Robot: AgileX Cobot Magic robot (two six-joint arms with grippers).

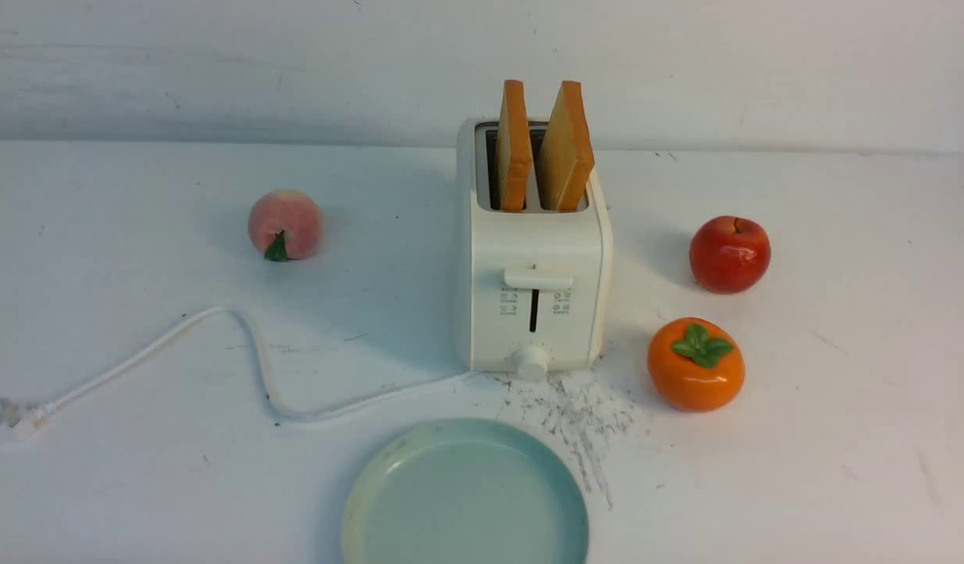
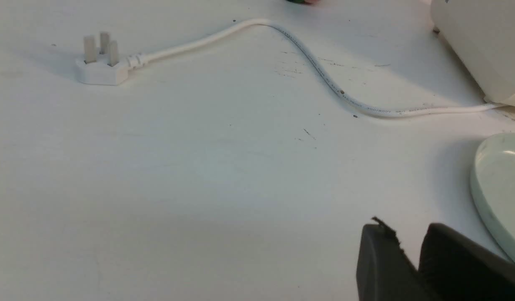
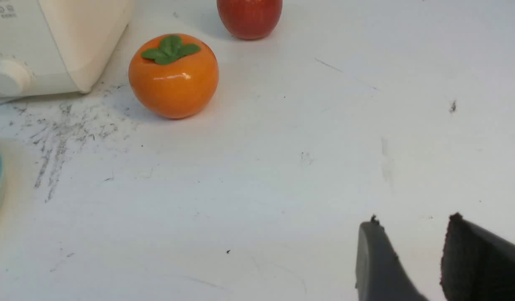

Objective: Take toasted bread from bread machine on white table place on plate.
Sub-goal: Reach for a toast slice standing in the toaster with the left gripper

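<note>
White table (image 1: 842,439): broad, flat, grey scuffs. A patch of black scratch marks (image 1: 579,415) lies in front of the toaster's right corner.

Boxy cream-white 2-slot toaster (image 1: 532,313) stands mid-table, with its lever, printed icons and round knob facing the robot.

Toasted bread: 2 thick square slices with golden-tan faces and orange-brown crusts. Both stand upright in the slots, upper parts clear of the top. Left slice (image 1: 514,149) is edge-on. Right slice (image 1: 566,149) shows more of its face.

Round pale mint-green plate (image 1: 466,501) with a low rim lies on the robot's side of the toaster, apart from it.

White cord (image 1: 254,345) leaves the toaster's lower left corner and loops left to a white 3-pin plug (image 2: 100,67) lying pins up.

Fuzzy pink peach (image 1: 285,224) sits left of the toaster. Glossy red apple (image 1: 730,254) sits to its right. Glossy orange persimmon (image 1: 695,364) with a green leaf cap is nearer the robot, just right of the scratches.

Left gripper (image 2: 408,228): dark fingers over the table beside the plate's rim, jaws slightly parted, nothing between them.

Right gripper (image 3: 414,221): over the table, well apart from the persimmon, jaws parted wider, holding nothing.
</note>
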